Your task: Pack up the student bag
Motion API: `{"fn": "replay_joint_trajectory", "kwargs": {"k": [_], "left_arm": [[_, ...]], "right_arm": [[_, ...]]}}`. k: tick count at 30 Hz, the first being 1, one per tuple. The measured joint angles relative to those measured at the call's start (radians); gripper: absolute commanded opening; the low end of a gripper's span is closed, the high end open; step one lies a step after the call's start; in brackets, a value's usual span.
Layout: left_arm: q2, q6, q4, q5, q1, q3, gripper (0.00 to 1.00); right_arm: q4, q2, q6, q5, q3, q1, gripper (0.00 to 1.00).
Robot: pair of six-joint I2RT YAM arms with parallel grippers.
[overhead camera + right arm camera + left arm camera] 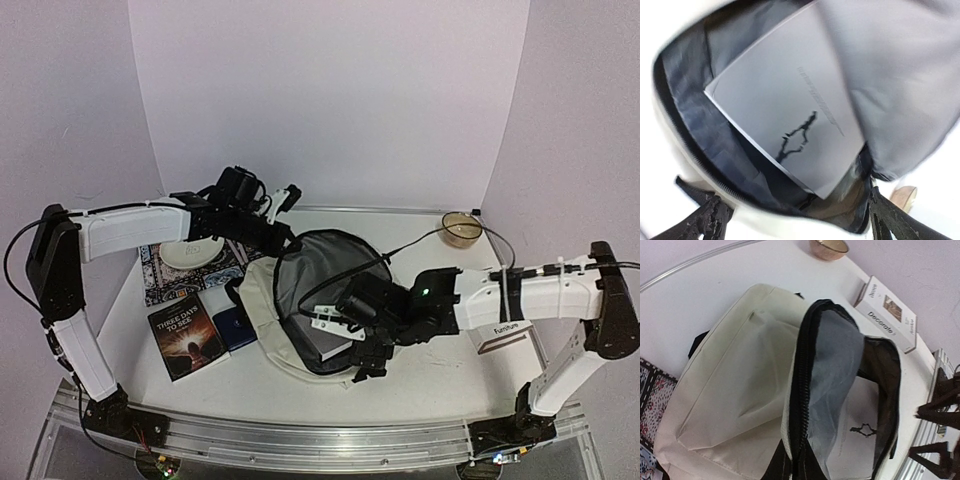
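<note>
The student bag (262, 300) lies open on the table, cream outside with grey lining (320, 270) and a black zipper (802, 390). A white book (785, 115) with a small black emblem rests inside it, also seen in the left wrist view as the white book (860, 430). My left gripper (285, 240) is at the bag's far end, shut on the zipper edge of the flap (797, 465) and holding it up. My right gripper (340, 335) hovers at the bag's mouth; in its own view the right gripper (797, 225) is open wide above the rim, holding nothing.
Left of the bag lie a dark book titled "Three Days to See" (187, 335), a small blue book (235, 325) and a patterned mat (165, 275) with a white dish (195, 252). A white book (510, 335) lies at the right, a small bowl (462, 228) at the back right.
</note>
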Motion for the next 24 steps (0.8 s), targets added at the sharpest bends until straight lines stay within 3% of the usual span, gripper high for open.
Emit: {"fn": "replay_joint_trajectory", "kwargs": {"k": [4, 8, 16, 20, 21, 24], "left_arm": [[0.038, -0.019, 0.019, -0.106, 0.002, -0.033, 0.09], [0.071, -0.029, 0.033, -0.21, 0.003, -0.053, 0.19], [0.062, -0.064, 0.048, -0.384, 0.005, -0.082, 0.64], [-0.015, -0.077, 0.05, -0.447, 0.005, -0.147, 0.92], [-0.041, -0.082, 0.049, -0.46, 0.005, -0.163, 0.97], [-0.133, -0.096, 0.05, -0.485, 0.005, -0.214, 0.99]], "right_arm": [[-0.039, -0.086, 0.093, -0.052, 0.042, -0.039, 0.98], [-0.061, -0.143, 0.18, -0.055, 0.06, -0.153, 0.98], [-0.1, -0.123, 0.324, -0.075, 0.064, -0.463, 0.98], [-0.1, -0.09, 0.395, -0.098, 0.052, -0.614, 0.98], [-0.1, -0.085, 0.411, -0.107, 0.042, -0.652, 0.98], [-0.103, -0.068, 0.454, -0.136, 0.006, -0.763, 0.98]]}}
